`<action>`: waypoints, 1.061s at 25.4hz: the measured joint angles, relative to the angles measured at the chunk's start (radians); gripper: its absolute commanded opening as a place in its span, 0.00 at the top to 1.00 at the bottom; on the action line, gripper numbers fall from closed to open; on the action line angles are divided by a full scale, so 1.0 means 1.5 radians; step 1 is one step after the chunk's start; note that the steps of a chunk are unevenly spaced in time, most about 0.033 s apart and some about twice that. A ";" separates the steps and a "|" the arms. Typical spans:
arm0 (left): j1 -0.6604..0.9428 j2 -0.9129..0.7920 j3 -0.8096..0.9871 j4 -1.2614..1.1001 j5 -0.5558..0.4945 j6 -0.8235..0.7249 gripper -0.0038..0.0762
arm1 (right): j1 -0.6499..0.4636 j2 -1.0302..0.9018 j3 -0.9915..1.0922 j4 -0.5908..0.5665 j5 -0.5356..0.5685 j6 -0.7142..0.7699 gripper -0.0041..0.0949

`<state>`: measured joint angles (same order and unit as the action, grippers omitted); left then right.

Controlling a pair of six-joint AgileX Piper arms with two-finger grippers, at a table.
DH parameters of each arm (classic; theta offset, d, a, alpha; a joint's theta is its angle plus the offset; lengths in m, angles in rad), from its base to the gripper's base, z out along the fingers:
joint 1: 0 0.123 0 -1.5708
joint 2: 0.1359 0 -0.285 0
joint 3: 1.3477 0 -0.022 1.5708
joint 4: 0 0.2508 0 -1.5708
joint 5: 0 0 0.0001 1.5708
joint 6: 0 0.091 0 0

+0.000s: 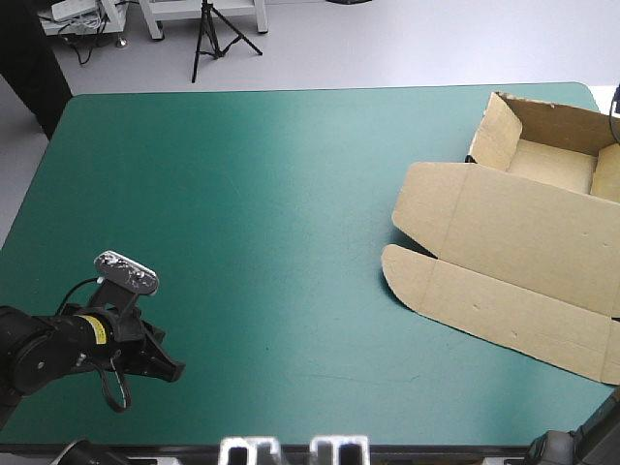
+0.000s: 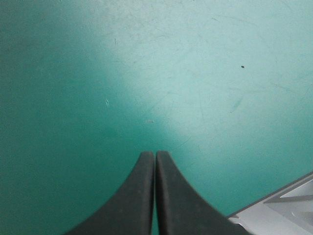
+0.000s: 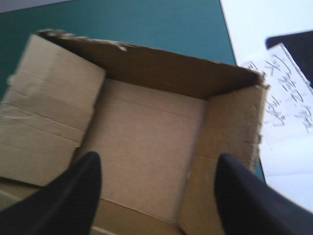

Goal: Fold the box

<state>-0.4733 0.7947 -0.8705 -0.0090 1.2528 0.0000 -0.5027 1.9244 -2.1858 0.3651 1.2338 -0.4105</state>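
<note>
The brown box (image 1: 513, 252) lies at the table's right side as an open tray with its lid flat toward the middle of the table. Its walls stand raised at the far right (image 1: 542, 121). In the right wrist view my right gripper (image 3: 155, 164) hangs open over the tray floor (image 3: 146, 132), one black finger (image 3: 78, 196) near a side flap and the other finger (image 3: 244, 196) by the opposite wall. My left gripper (image 1: 170, 368) hangs still at the near left of the table, far from the box. It is shut (image 2: 155, 154) with nothing held, over bare teal-green cover.
Bare teal-green cover (image 1: 242, 213) stretches between the left gripper and the box. Beyond the table's right edge lies a white sheet with handwriting (image 3: 288, 103). A tripod (image 1: 208, 39) stands past the far edge.
</note>
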 measured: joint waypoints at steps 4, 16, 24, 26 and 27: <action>0.000 0.000 0.000 0.000 0.000 0.000 0.96 | 0.060 -0.059 0.001 0.009 0.000 -0.031 0.97; 0.000 0.000 0.000 -0.001 0.000 0.000 0.96 | 0.374 -0.204 0.197 -0.125 0.001 -0.019 0.98; 0.000 0.000 0.000 -0.005 0.000 0.008 0.96 | 0.429 -0.450 0.559 -0.118 0.001 -0.012 0.98; 0.000 0.000 0.000 -0.006 0.000 0.008 0.96 | 0.429 -0.513 0.618 -0.118 0.001 -0.013 0.98; 0.000 0.000 0.000 -0.006 0.000 0.008 0.96 | 0.429 -0.546 0.639 -0.117 0.001 -0.013 0.98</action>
<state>-0.4733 0.7947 -0.8705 -0.0179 1.2528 0.0118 0.1402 1.1061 -1.2278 0.1890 1.2346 -0.4307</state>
